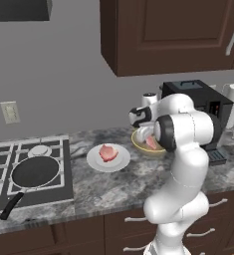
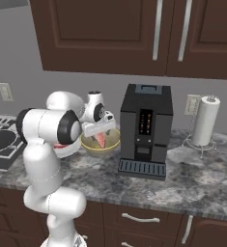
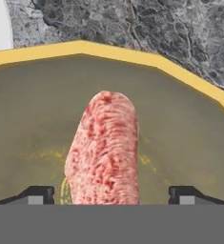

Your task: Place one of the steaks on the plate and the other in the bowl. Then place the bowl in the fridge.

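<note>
Here the gripper (image 3: 111, 195) stands wide open — gripping nothing — over a steak (image 3: 104, 150) in the bowl (image 3: 189, 138).

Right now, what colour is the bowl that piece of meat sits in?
Yellowish-tan with a brighter yellow rim; the bowl shows best in the hand view.

Even, diffuse rendered light, moderately bright; no glare. Soft faint shadows under wall cabinets (image 1: 173, 35). Base views slightly soft; hand view coarse, steak (image 3: 104, 150) texture pixelated.

Arm hides bowl (image 1: 138, 144) — steak (image 3: 104, 147) cut off.
</note>
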{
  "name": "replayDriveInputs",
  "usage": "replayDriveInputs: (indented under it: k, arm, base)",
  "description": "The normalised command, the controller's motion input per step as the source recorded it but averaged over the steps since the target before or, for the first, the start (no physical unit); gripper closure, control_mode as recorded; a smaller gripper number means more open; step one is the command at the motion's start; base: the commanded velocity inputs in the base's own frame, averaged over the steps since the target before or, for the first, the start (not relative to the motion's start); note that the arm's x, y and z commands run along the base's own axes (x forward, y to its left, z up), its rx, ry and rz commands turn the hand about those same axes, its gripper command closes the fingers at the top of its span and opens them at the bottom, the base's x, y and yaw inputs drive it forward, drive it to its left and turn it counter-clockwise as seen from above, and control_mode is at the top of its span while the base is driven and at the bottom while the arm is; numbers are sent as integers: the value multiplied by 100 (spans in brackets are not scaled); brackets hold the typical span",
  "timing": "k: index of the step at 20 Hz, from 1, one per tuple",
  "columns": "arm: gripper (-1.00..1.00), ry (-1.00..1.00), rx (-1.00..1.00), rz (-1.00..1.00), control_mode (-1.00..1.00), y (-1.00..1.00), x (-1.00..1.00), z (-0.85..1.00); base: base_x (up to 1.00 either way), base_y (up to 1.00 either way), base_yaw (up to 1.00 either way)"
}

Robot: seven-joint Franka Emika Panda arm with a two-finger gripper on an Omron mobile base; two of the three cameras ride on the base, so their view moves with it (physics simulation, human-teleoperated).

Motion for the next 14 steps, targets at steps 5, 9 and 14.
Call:
replayDriveInputs:
  k: [5, 9, 14]
  arm:
    - [-100, 0, 3, -7, -100, 1, -40, 46]
    - [-100, -5, 7, -8, -100, 11, -85, 44]
    - [-100, -13, 0, -10, -100, 51, -100, 43]
  base:
    - [0, 0, 0]
    - [0, 0, 0]
    - [0, 0, 0]
